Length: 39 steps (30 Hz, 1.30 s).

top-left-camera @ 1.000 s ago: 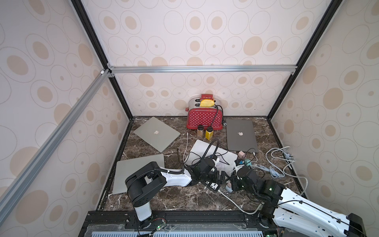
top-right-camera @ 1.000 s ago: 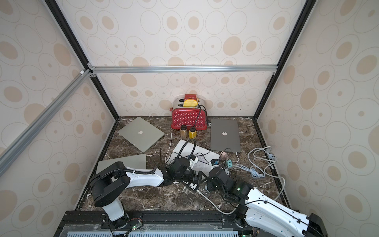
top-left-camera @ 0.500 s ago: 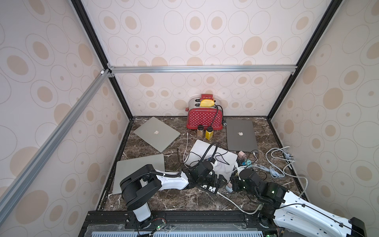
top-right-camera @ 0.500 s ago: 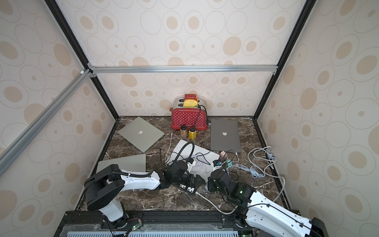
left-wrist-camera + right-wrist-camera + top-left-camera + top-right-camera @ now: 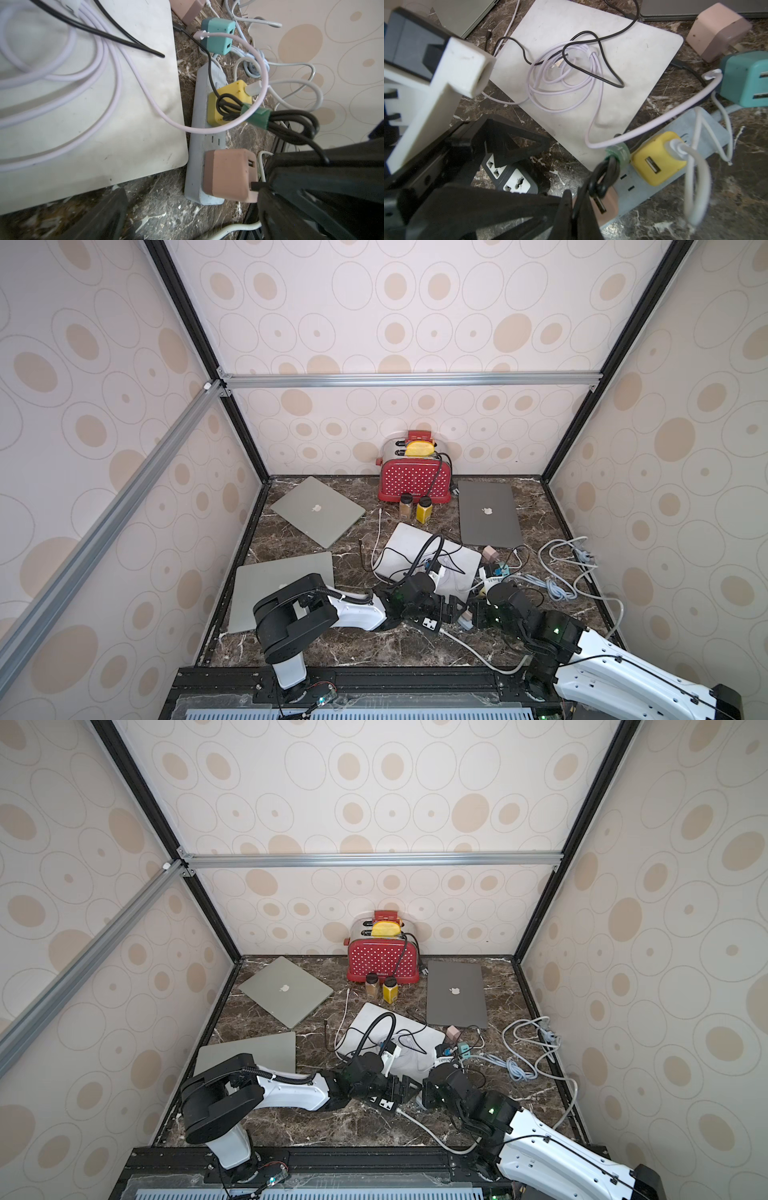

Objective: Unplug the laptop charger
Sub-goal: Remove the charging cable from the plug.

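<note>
Marble table (image 5: 365, 643) in a top view: left gripper (image 5: 453, 610) spread wide over black socket strip (image 5: 430, 622), right gripper (image 5: 473, 616) facing it. Left wrist: pink charger (image 5: 226, 176) plugged into pale blue power strip (image 5: 199, 128). Right wrist: right gripper clenched on black cable (image 5: 604, 174) at that charger.

A lilac cable loop (image 5: 264, 68) and a bundled black cord (image 5: 291, 122) are crossing over the yellow adapter (image 5: 231, 88), crowding the power strip (image 5: 197, 145). Bare marble floor (image 5: 353, 649) is lying open toward the robot.
</note>
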Tool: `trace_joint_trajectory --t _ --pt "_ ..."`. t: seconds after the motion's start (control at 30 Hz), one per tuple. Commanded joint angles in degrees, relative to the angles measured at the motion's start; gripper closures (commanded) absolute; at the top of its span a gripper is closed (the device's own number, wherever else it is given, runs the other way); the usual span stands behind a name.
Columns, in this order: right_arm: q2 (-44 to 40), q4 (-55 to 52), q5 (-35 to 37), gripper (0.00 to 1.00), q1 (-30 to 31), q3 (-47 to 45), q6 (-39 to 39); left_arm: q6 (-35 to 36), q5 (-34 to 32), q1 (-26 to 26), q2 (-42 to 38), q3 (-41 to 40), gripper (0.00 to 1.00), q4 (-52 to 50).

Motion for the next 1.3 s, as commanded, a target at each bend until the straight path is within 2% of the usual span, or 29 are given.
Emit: trace_joint_trajectory --t 0.0,0.27,0.7,0.93,1.27 --pt "-1.26 -0.64 1.42 1.00 0.33 -0.78 1.45 0.33 -3.16 -1.55 4.10 -1.96 0.01 -7.01" --pt "-0.17 0.01 0.43 1.00 0.33 -1.23 1.40 -1.21 -4.67 -3.08 7.80 -1.95 0.01 -4.44" --pt "-4.37 3.54 1.83 1.00 0.30 -4.27 1.46 -1.60 -3.95 -5.13 6.60 1.44 0.01 -19.99" --pt "-8.55 3.96 2.30 1.00 0.29 -3.22 -1.35 -1.24 -3.26 -5.12 8.43 3.29 0.01 -22.65" --pt "-8.69 14.07 0.77 1.00 0.36 -4.30 -8.55 -0.39 -2.28 -5.12 10.12 5.17 0.01 -25.16"
